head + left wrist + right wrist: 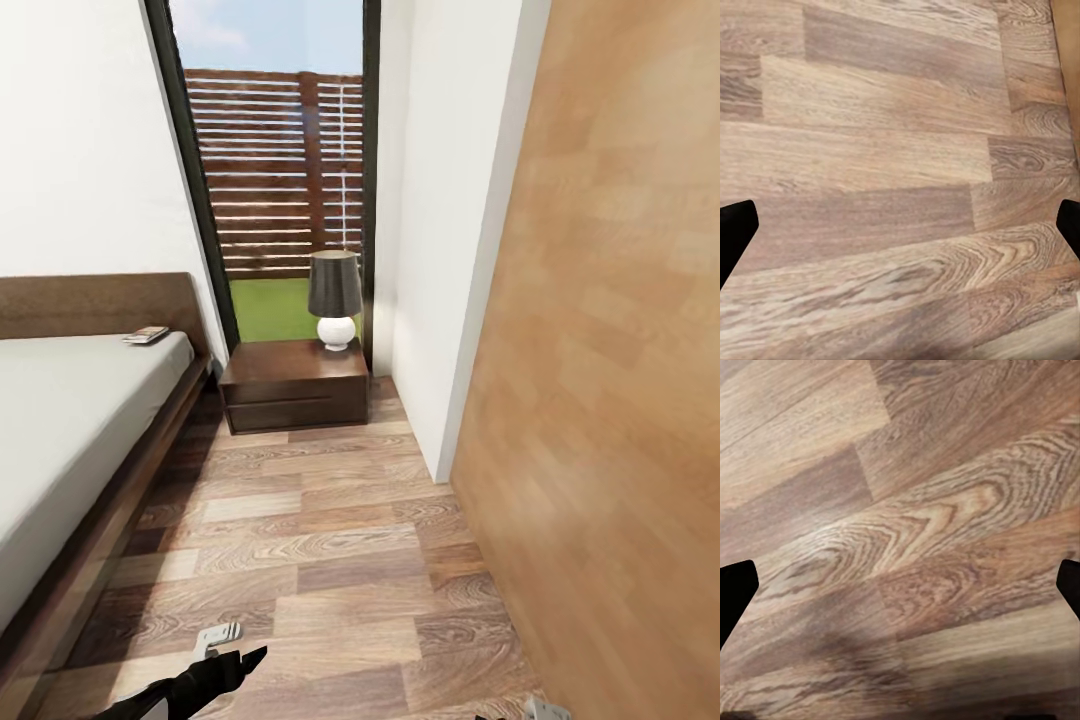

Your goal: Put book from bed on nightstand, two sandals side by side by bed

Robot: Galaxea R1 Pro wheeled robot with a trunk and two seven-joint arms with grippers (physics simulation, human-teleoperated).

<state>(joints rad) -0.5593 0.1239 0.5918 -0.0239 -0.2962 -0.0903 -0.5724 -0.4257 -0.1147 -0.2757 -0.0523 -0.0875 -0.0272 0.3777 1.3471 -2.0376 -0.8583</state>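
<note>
no readable text, book (147,335) cover too small

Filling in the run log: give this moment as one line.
book on bed near headboard | nightstand holds lamp | left gripper open, empty | right gripper open, empty

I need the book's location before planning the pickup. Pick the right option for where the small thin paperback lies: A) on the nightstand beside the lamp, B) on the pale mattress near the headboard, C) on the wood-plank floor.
B: the small thin paperback lies on the pale grey-white mattress just below the dark wooden headboard.
</note>
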